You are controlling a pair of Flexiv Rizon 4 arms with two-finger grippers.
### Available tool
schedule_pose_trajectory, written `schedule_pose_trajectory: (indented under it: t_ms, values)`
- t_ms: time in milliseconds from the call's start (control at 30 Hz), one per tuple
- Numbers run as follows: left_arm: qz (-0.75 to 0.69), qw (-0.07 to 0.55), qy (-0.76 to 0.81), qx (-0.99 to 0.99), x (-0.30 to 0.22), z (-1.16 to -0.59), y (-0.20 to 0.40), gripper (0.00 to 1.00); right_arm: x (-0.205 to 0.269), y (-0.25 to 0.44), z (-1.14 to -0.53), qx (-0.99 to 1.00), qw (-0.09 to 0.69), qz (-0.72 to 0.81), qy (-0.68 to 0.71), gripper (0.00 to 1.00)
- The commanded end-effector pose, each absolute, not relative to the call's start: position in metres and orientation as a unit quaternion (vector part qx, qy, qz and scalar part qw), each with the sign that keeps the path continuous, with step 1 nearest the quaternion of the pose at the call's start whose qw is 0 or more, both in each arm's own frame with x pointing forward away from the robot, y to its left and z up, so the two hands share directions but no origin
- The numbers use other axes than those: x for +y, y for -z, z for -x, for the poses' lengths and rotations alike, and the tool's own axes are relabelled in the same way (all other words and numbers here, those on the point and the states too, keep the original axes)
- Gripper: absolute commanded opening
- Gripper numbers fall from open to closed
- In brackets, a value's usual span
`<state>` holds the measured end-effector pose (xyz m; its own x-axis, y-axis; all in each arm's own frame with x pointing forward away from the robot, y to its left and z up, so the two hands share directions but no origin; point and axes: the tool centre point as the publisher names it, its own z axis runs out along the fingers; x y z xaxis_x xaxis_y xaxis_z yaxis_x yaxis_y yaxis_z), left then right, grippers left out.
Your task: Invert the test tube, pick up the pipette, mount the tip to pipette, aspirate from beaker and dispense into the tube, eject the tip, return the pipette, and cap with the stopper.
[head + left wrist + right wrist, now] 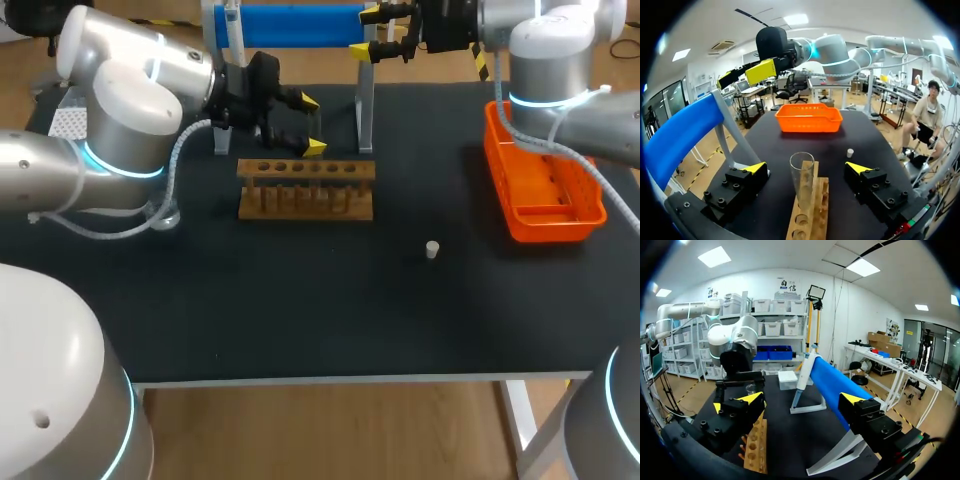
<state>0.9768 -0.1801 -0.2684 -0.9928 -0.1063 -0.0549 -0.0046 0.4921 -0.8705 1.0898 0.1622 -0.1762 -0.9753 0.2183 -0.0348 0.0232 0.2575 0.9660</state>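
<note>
On the table [300, 300] a rack [305, 188] is placed near the middle, and a tube [802, 175] is stood upright in it, between the spread fingers of the left gripper [311, 124], untouched by them. Behind the rack a stand [295, 25] is set at the rear edge, with the pipette [232, 30] hung at its left end. The right gripper [365, 31] is held at the stand's right end. A stopper [432, 249] is found to the right and in front of the rack, and a basket [545, 185] further right, behind it. A beaker [165, 213] is seen left of the rack.

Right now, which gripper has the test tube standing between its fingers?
The left gripper; the right gripper hangs by the blue stand, away from the tube.
</note>
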Motion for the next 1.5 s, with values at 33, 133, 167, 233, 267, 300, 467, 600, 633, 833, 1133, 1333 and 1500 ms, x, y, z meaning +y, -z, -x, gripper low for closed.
schedule_pose_trajectory:
  t_ms: [33,133,167,233,267,300,467,600,633,833,1133,1333,1500]
  values:
    - [0.030,0.052,0.505,0.861,-0.188,-0.982,0.280,1.00,0.162,0.176,-1.090,0.790,0.080,-0.077,-0.603,1.00]
    - [0.036,0.056,0.503,0.861,-0.188,-0.982,0.284,1.00,0.162,0.176,-1.090,0.790,0.080,-0.077,-0.603,1.00]
    - [0.038,0.058,0.503,0.862,-0.188,-0.982,0.285,1.00,0.162,0.176,-1.090,0.790,0.080,-0.077,-0.603,1.00]
    - [0.047,0.060,0.500,0.863,-0.188,-0.982,0.288,1.00,0.162,0.176,-1.090,0.790,0.080,-0.077,-0.603,1.00]
    - [0.049,0.061,0.499,0.863,-0.188,-0.981,0.289,1.00,0.162,0.176,-1.090,0.790,0.080,-0.077,-0.603,1.00]
    - [0.054,0.062,0.497,0.864,-0.188,-0.980,0.290,1.00,0.162,0.176,-1.090,0.790,0.080,-0.077,-0.603,1.00]
    - [0.072,0.060,0.493,0.865,-0.187,-0.979,0.294,1.00,0.162,0.176,-1.090,0.790,0.080,-0.077,-0.603,1.00]
    - [0.075,0.059,0.492,0.865,-0.188,-0.979,0.294,1.00,0.162,0.176,-1.090,0.790,0.080,-0.077,-0.603,1.00]
    - [0.077,0.057,0.490,0.866,-0.188,-0.979,0.294,1.00,0.162,0.176,-1.090,0.790,0.080,-0.077,-0.603,1.00]
    - [0.078,0.056,0.485,0.869,-0.191,-0.980,0.293,1.00,0.162,0.176,-1.090,0.790,0.080,-0.077,-0.603,1.00]
    - [0.072,0.046,0.481,0.873,-0.196,-0.981,0.298,1.00,0.162,0.176,-1.090,0.790,0.080,-0.077,-0.603,1.00]
    - [0.073,0.040,0.480,0.873,-0.195,-0.982,0.303,1.00,0.162,0.176,-1.090,0.790,0.080,-0.077,-0.603,1.00]
    - [0.073,0.037,0.479,0.874,-0.195,-0.983,0.305,1.00,0.162,0.176,-1.090,0.790,0.080,-0.077,-0.603,1.00]
